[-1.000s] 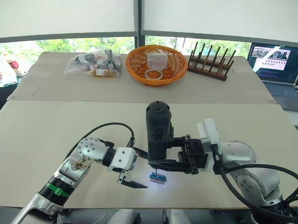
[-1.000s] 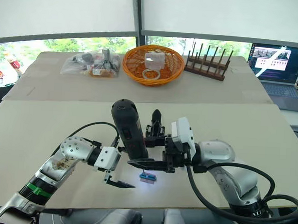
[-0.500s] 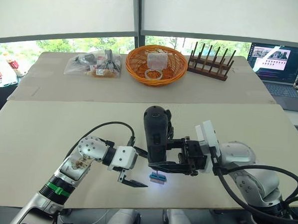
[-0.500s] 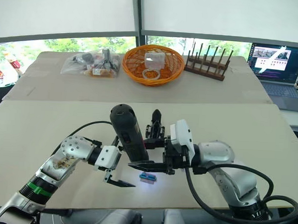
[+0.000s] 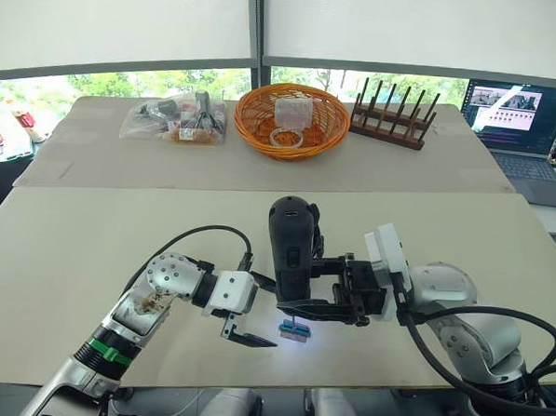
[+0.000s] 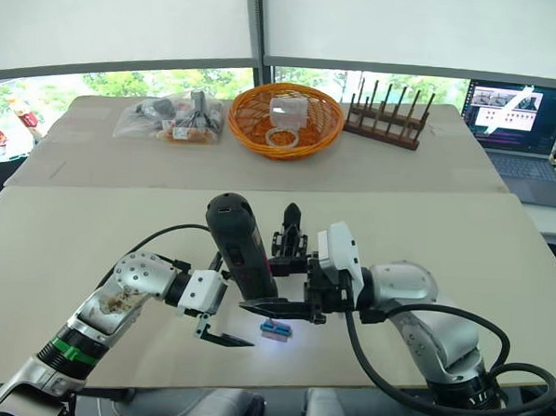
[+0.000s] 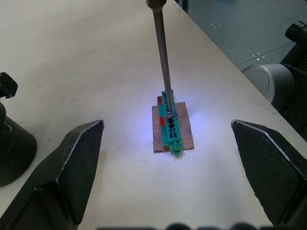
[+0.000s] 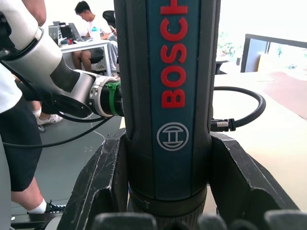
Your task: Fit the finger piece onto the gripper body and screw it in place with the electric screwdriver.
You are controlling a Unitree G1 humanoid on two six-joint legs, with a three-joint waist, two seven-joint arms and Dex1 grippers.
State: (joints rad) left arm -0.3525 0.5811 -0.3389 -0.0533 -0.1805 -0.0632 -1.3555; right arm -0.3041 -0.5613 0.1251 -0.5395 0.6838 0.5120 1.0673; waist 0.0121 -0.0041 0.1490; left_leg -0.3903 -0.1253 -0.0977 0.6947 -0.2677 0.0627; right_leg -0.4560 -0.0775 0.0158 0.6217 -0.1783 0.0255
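Left wrist view shows the electric screwdriver (image 7: pixel 161 52), clamped in the right tool (image 5: pixel 333 309), with its bit now down on the green block (image 7: pixel 169 122) near the surface's front edge, having dipped slightly. Left tool (image 7: pixel 170 165) gapes empty; gripper body (image 6: pixel 289 233) stands behind.

The electric screwdriver (image 5: pixel 290 251) is held nearly upright over the near part of the counter (image 5: pixel 89 254), gripped at its lower body between the two fingers of the right claw (image 5: pixel 304 289). It is a thick black cylinder with a dark blue panel bearing red BOSCH lettering, as seen in the right wrist view. Its thin metal bit (image 7: pixel 162 57) points down, and the tip is seen resting on a small green-and-brown block lit by a bluish glow. The gripper body (image 6: pixel 291 235) is seen just behind the screwdriver, standing on the counter, its pointed black finger sticking up.
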